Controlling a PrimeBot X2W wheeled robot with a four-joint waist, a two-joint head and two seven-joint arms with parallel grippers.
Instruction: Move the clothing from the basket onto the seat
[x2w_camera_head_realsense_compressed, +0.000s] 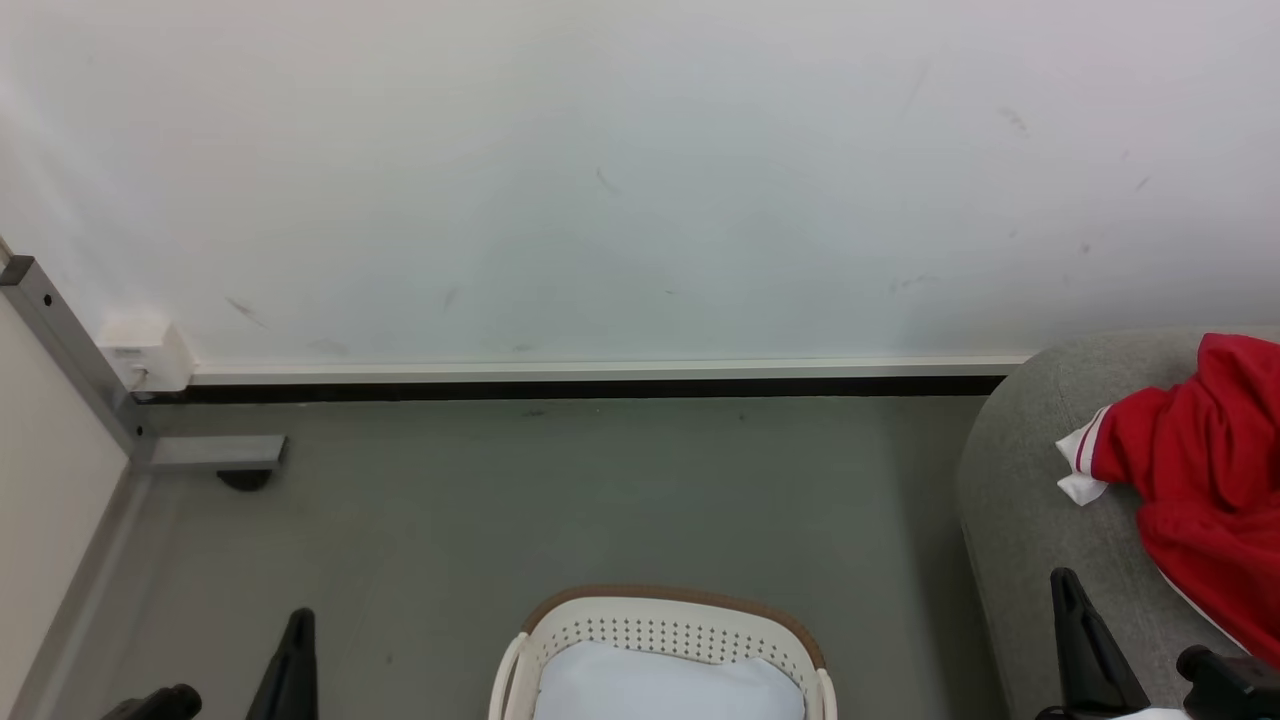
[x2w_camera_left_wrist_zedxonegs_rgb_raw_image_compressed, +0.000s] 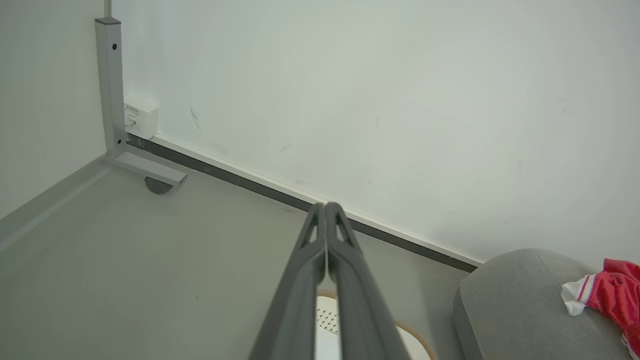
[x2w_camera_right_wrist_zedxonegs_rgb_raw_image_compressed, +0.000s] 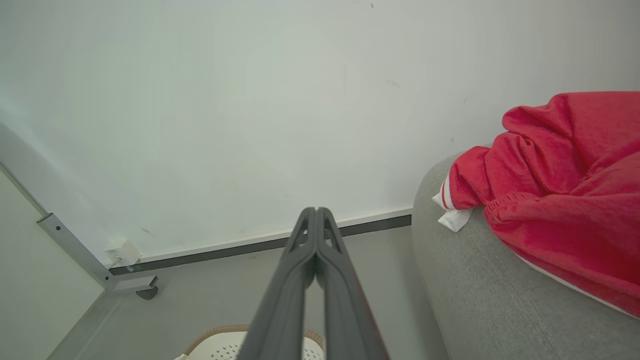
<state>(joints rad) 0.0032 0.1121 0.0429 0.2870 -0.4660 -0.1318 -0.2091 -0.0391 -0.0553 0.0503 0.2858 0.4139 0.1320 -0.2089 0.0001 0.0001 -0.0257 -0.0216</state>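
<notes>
**Left claw** (x2w_camera_left_wrist_zedxonegs_rgb_raw_image_compressed: 325, 206): two long dark fingers pressed together along their length, with nothing between them. The tips point toward the white wall (x2w_camera_left_wrist_zedxonegs_rgb_raw_image_compressed: 400, 100), above the grey floor (x2w_camera_left_wrist_zedxonegs_rgb_raw_image_compressed: 150, 260).

**Right claw** (x2w_camera_right_wrist_zedxonegs_rgb_raw_image_compressed: 316, 210): fingers likewise pressed together, holding nothing.

**Clothing** (x2w_camera_right_wrist_zedxonegs_rgb_raw_image_compressed: 560, 200): red garments with white cuff and thin stripe trim, heaped on the seat. The heap is to the right of the right claw and apart from it. A white cuff sticks out on the side nearer that claw.

**Seat** (x2w_camera_right_wrist_zedxonegs_rgb_raw_image_compressed: 480, 300): light grey woven sofa with a rounded end, just right of the right claw, under the clothing.

**Basket** (x2w_camera_head_realsense_compressed: 660, 632): cream with a perforated wall, brown rim and white side handles. It stands on the floor between the two claws and lower than both sets of fingertips.

**Pad** (x2w_camera_head_realsense_compressed: 665, 685): pale blue-white, lying inside the basket.

**Metal post** (x2w_camera_left_wrist_zedxonegs_rgb_raw_image_compressed: 110, 85): grey and upright with a flat foot, at the base of the wall, ahead and left of the left claw.

**Box** (x2w_camera_left_wrist_zedxonegs_rgb_raw_image_compressed: 141, 120): small and white, touching the post where the wall meets the floor.
</notes>
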